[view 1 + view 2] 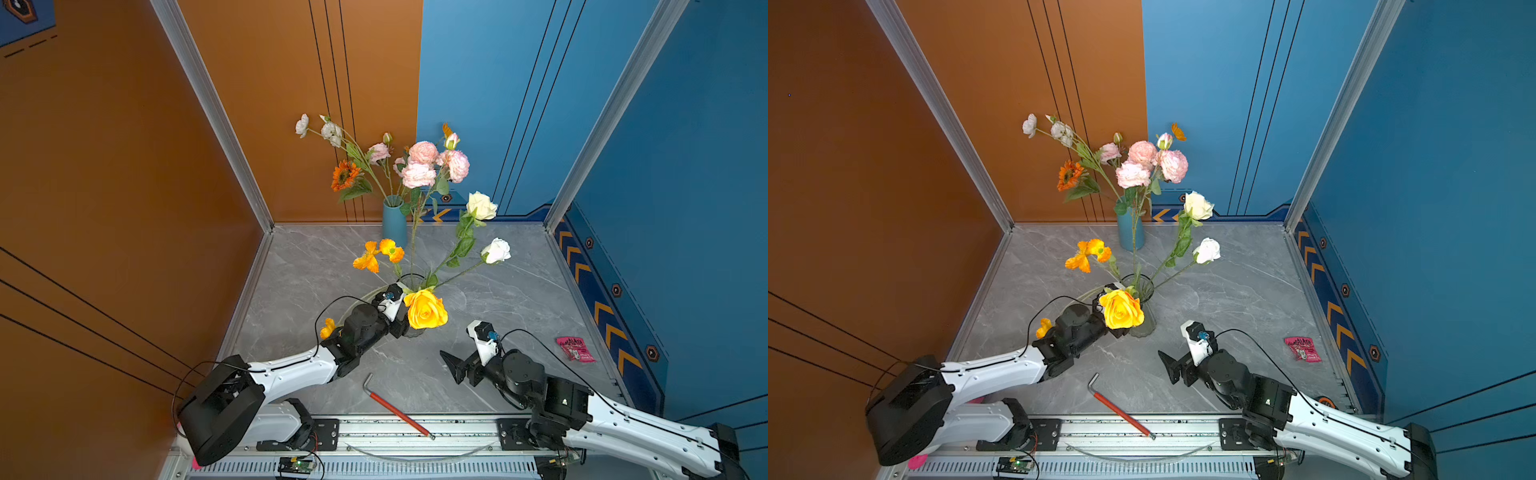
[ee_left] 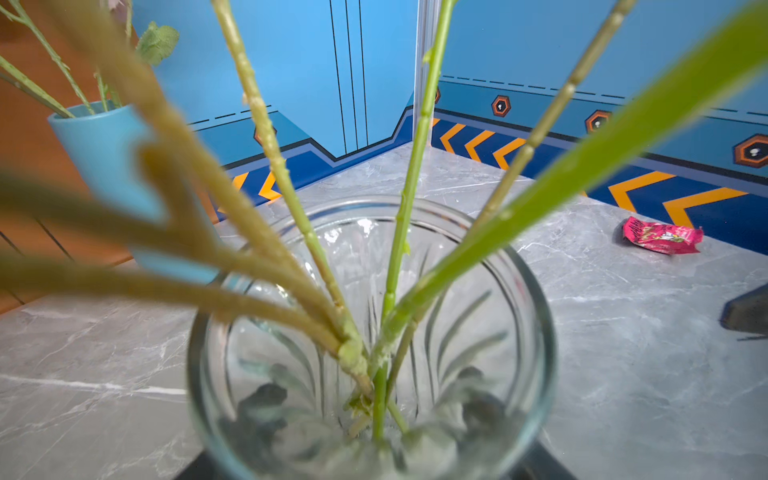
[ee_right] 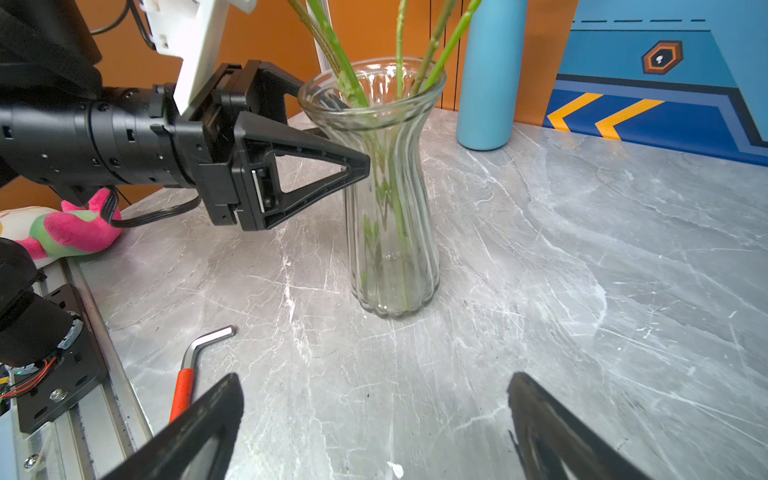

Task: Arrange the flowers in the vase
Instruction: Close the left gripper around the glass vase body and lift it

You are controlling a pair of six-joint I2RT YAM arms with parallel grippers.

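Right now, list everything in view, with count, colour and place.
glass vase: one, clear, table centre
blue vase: one, blue, table back
yellow rose: one, yellow, over the glass vase
orange poppies: two, orange, between the vases
cream rose: one, cream, right of blue vase
white rose: one, white, right of glass vase
pink blooms: several, pink, high at the back
sunflower-like head: one, orange, left of pink blooms
hex key: one, red-handled, table front
snack packet: one, pink, table right
plush toy: one, pink-green, front left
left gripper: one, black, straddling glass vase
right gripper: one, black, open, over table
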